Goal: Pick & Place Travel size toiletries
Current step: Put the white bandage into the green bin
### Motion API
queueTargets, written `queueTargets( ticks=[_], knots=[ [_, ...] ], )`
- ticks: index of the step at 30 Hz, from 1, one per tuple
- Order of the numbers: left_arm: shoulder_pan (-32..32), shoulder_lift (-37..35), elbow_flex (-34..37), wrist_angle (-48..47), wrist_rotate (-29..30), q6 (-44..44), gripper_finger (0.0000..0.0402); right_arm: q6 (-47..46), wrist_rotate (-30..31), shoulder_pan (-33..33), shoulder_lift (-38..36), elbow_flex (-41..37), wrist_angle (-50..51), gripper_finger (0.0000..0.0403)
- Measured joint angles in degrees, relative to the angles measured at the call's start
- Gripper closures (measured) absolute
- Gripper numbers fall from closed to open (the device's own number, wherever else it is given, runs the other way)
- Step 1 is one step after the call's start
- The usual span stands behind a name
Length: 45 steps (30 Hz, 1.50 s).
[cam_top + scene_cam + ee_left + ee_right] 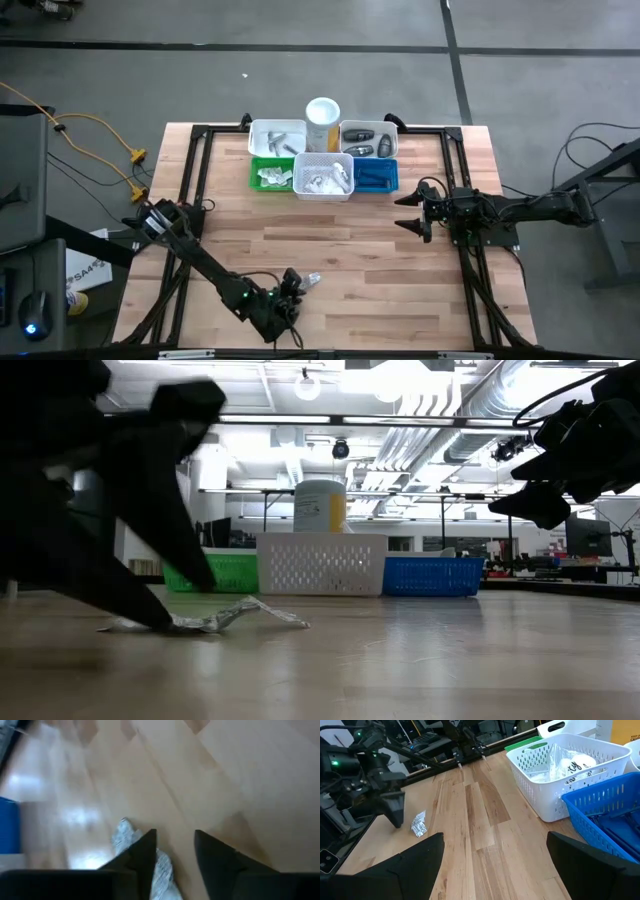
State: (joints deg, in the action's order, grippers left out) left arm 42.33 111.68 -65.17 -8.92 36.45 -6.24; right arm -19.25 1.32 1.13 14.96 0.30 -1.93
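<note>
Lying alone on the bare wood near the bench's front edge, left of the middle, is one silvery sachet point(309, 281), crumpled and flat on the boards; it appears to be the last loose toiletry outside the bins.

Left gripper point(291, 287): hovering low at that sachet, fingers parted. In the left wrist view one finger point(142, 852) is sitting over the foil while the other is standing on bare wood beside it, so the sachet is lying partly under one fingertip rather than squarely in the gap. It is gripping nothing.

Right gripper point(412, 212): waiting above the bench's right side, raised off the wood, fingers spread wide and empty.

Bins, grouped at the middle of the back edge:
- white bin point(324, 178), front middle: holding clear and white packets.
- green bin point(256, 176), front left: holding pale packets.
- blue bin point(377, 176), front right: holding thin dark sticks.
- back right bin point(368, 140): holding dark grey oval pieces.
- back left bin point(276, 137): holding a few pale items, too small to identify.
- tall white-and-yellow cylinder point(323, 122): standing between the two back bins.

Progress, as a judgement: sorting is looking nearly finished. Remaining: closing on the sachet, lifting it, and carrying it to a bin.
</note>
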Motion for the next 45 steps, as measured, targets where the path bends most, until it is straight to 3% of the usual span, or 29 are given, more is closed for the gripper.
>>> queueTargets(
  ticks=[4,7,33,45],
  knots=[
    [1.8,-0.9,0.0,-3.6,4.8,-1.3,0.0224,0.0,0.0,0.0,0.0,0.0,0.0,0.0057],
    [2.2,-1.0,-0.1,-5.9,5.3,-1.5,0.0208,0.0,0.0,0.0,0.0,0.0,0.0,0.0057],
    [1.4,-1.0,3.6,-5.0,10.3,-7.3,0.0245,0.0,0.0,0.0,0.0,0.0,0.0,0.0057],
    [0.4,-1.0,3.7,-4.9,7.8,-8.8,0.0245,0.0,0.0,0.0,0.0,0.0,0.0,0.0057]
  ],
)
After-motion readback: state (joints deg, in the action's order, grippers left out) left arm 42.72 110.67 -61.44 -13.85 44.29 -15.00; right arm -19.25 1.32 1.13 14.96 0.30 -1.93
